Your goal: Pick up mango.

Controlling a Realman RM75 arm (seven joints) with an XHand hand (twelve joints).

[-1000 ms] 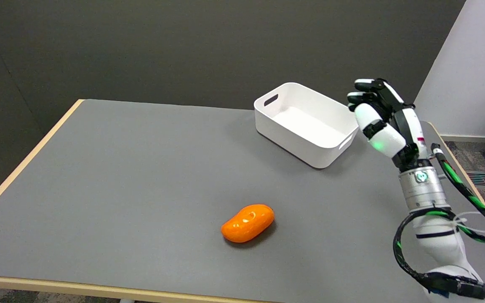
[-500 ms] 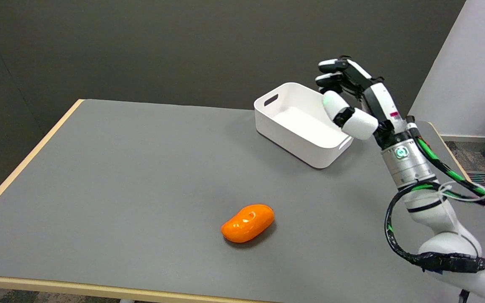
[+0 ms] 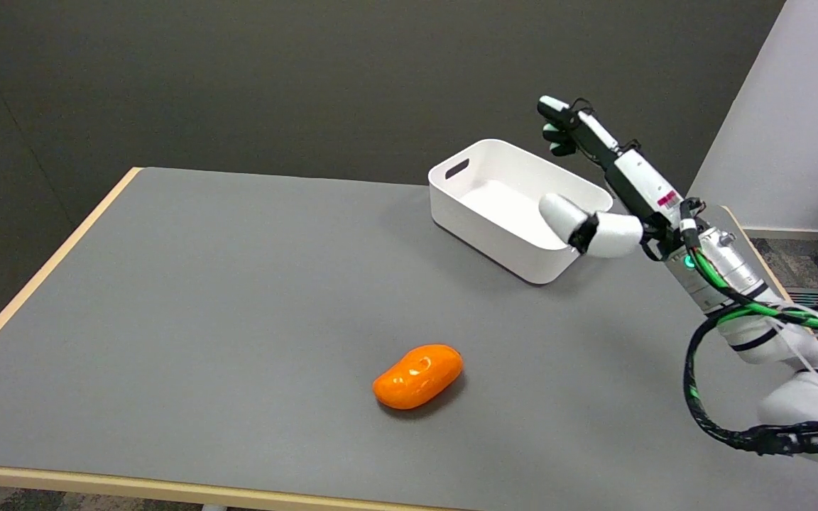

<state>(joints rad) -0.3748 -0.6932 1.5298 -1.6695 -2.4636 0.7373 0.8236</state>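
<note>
- Orange mango (image 3: 418, 376) seen lying on the grey table (image 3: 203, 298), untouched.
- Right hand (image 3: 611, 184) held empty, fingers spread, over the white bin (image 3: 501, 220).

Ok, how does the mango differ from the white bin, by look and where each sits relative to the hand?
The mango is orange, glossy and rounded; the white bin is boxy, open-topped, with handle slots. The mango is much smaller than the bin. The mango lies near the table's front edge, well clear of the right hand; the bin sits at the far side, with the hand raised over its right end. Both rest on the grey table, untouched.
</note>
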